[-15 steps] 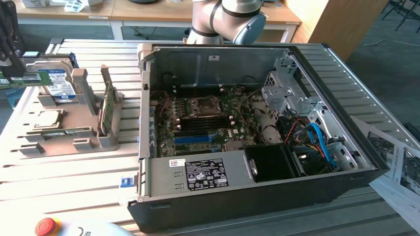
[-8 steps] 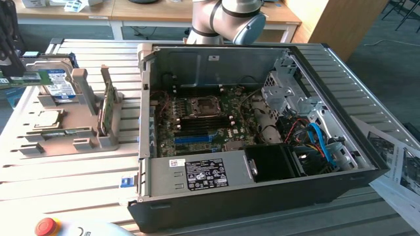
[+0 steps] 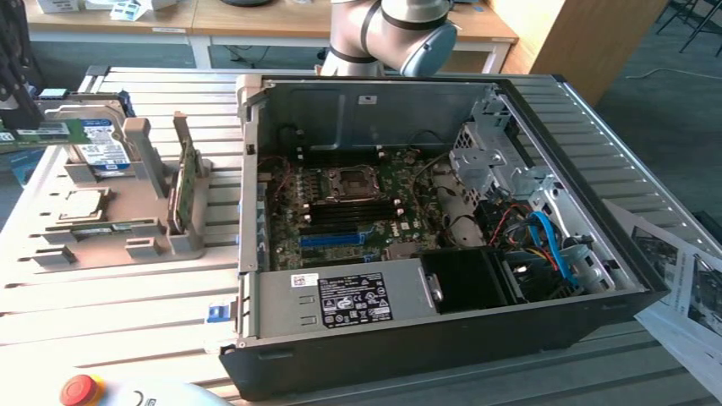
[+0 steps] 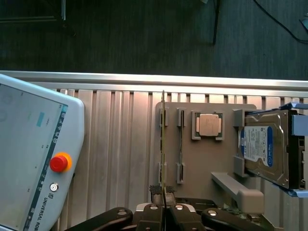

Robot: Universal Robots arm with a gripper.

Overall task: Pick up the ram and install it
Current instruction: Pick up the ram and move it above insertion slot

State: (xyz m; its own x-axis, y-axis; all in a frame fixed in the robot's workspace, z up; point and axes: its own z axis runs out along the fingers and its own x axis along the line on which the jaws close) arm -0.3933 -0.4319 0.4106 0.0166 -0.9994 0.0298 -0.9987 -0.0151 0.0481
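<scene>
Above grey holder (image 4: 202, 161) — ram (image 3: 186, 186) on edge; gripper (image 4: 164, 214) closed on it.

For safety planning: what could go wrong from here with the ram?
1. The gripper is shut, holding the ram; as it is carried, the ram could knock against something.
2. The ram is out of its slot in the holder; a skewed grip might jam it in the motherboard slot.
</scene>
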